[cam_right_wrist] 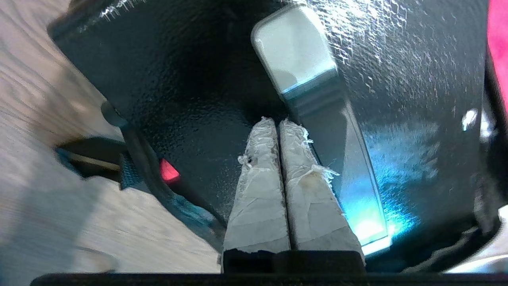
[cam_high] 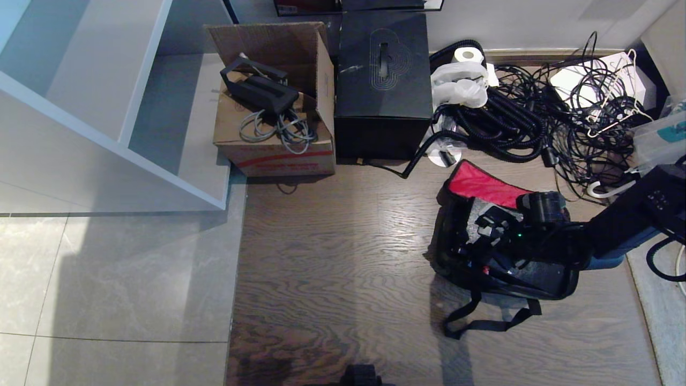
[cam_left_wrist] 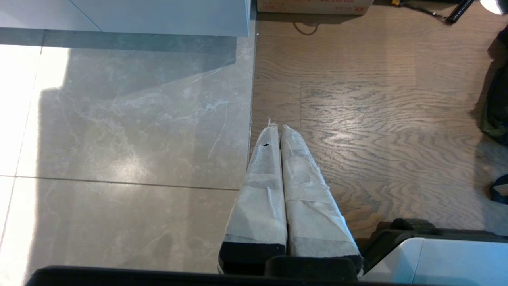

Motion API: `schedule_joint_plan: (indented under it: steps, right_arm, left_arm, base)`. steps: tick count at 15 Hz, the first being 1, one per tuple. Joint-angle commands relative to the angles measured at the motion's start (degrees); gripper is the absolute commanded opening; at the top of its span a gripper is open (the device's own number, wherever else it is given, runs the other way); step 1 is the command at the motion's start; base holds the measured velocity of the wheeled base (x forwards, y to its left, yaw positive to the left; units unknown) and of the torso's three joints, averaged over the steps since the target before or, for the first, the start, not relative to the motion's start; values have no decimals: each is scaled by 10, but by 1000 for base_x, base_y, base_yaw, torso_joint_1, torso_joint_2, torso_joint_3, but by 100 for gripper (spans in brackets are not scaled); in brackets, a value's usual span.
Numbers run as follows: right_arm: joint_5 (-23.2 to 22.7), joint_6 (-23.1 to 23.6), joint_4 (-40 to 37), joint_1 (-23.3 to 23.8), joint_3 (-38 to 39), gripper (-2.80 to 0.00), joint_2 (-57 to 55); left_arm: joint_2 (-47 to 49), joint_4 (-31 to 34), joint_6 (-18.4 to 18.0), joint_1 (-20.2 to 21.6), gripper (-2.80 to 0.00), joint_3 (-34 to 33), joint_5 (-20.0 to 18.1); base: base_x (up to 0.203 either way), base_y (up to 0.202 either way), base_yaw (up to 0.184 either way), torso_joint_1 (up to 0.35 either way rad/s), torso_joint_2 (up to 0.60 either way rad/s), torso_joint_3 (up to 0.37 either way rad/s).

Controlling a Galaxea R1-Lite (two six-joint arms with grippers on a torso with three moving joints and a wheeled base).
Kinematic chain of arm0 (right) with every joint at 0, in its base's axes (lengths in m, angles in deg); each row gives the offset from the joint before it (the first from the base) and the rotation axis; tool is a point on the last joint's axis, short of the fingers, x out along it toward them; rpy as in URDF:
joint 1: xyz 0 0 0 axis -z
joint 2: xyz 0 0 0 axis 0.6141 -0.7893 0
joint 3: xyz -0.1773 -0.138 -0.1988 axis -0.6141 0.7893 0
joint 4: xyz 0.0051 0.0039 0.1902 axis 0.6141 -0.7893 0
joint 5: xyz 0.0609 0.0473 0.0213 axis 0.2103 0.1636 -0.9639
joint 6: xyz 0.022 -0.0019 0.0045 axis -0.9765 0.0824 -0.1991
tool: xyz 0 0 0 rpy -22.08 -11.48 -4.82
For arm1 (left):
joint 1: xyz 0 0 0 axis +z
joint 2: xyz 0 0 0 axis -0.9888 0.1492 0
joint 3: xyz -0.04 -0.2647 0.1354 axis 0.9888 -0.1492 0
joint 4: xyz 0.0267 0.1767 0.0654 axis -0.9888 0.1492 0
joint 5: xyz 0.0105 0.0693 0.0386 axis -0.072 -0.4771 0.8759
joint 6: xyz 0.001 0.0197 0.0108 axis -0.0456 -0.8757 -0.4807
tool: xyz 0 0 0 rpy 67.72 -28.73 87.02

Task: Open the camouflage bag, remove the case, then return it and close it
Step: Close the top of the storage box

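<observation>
The camouflage bag [cam_high: 504, 257] lay on the wood floor [cam_high: 332, 257], just in front of a tangle of cables [cam_high: 541, 118], with its red-lined lid [cam_high: 482, 185] thrown back. The case [cam_right_wrist: 190, 79] sat inside the open bag, its speckled black face and handle [cam_right_wrist: 313, 99] uppermost and a small bit of the bag's red lining showing at one edge. The right gripper [cam_right_wrist: 279, 124] hovered over the case beside the handle, its taped fingers pressed together and holding nothing. The left gripper [cam_left_wrist: 278, 129] was parked over bare floor, jaws likewise closed and empty. The case appeared rigid, glossy and probably slick on its flat faces; the handle looked the soundest purchase. The bag was soft-walled and likely to sag or drag on lifting.
</observation>
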Motion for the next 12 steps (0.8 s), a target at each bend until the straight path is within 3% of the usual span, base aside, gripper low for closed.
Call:
schedule_joint_plan:
  steps: [1,3,6,9,12]
  right_arm:
    - [-7,-64,-6,-17,-1,-280,20]
    - [-31,-137,-31,-37,-12,-280,44]
    - [-99,-183,-89,-48,-17,-280,73]
    - [-99,-283,-91,-81,-39,-280,35]
    - [-67,-317,-90,-88,-72,-280,-26]
  left_arm:
    - [0,1,0,0,-280,0,0]
    - [0,1,0,0,-280,0,0]
    - [0,1,0,0,-280,0,0]
    - [0,1,0,0,-280,0,0]
    - [0,1,0,0,-280,0,0]
  base:
    - [0,0,0,0,0,0]
    - [0,0,0,0,0,0]
    - [0,0,0,0,0,0]
    - [0,0,0,0,0,0]
    - [0,0,0,0,0,0]
